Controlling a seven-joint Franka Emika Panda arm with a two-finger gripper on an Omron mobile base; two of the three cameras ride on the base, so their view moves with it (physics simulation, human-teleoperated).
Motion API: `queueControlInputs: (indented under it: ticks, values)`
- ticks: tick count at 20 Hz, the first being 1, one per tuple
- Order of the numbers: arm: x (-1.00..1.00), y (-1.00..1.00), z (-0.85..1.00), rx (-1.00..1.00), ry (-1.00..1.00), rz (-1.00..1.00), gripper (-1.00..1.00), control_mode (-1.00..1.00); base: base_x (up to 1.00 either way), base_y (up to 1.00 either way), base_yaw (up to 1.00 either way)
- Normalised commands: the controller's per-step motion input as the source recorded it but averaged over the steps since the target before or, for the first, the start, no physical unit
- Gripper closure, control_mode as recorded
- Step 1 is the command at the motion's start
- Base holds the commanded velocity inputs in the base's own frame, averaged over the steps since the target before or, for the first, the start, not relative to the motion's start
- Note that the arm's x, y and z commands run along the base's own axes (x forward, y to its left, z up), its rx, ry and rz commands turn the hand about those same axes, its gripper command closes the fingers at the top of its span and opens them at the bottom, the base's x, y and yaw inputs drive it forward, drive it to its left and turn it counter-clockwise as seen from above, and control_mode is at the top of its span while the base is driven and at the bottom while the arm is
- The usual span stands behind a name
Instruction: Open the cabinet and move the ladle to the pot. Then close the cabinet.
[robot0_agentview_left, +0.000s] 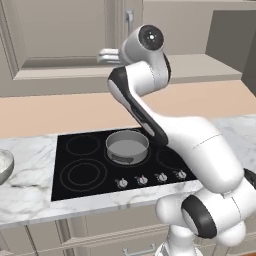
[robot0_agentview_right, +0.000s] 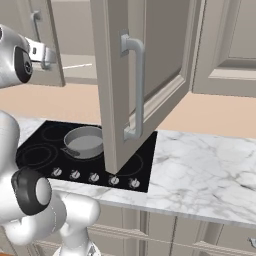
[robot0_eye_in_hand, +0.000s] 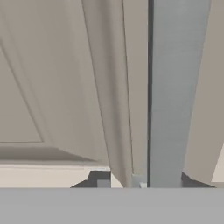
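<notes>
At the left door of the cabinet (robot0_agentview_left: 60, 45), my gripper (robot0_eye_in_hand: 142, 181) is up against the vertical silver handle (robot0_eye_in_hand: 175, 96). The bar stands between my fingertips (robot0_eye_in_hand: 99, 178), but I cannot tell if they really press it. The right door (robot0_agentview_right: 135, 80) stands open, swung out over the black stove (robot0_agentview_left: 100, 160). Below, the pot (robot0_agentview_left: 127, 146) sits on the stove, on the marble counter (robot0_agentview_right: 200, 170). At the far left is a whitish bowl (robot0_agentview_left: 4, 165).

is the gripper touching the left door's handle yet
Touching. In the hand view the silver bar handle runs straight down between the two dark fingers, with a gap showing between the left one and the bar at the base.
</notes>
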Motion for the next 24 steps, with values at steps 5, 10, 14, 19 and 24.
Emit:
queueControlInputs:
  ticks: [5,10,14,19,24]
  values:
    - [-0.99,1.0,0.09,0.0,0.0,0.05,1.0,-1.0,0.0,0.0,0.0]
    - [-1.0,1.0,0.07,0.0,0.0,0.06,1.0,-1.0,0.0,0.0,0.0]
    - [-1.0,0.99,0.06,0.0,0.0,0.05,1.0,-1.0,0.0,0.0,0.0]
    - [-1.0,1.0,0.07,0.0,0.0,0.05,1.0,-1.0,0.0,0.0,0.0]
    - [-1.0,1.0,0.09,0.0,0.01,0.04,1.0,-1.0,0.0,0.0,0.0]
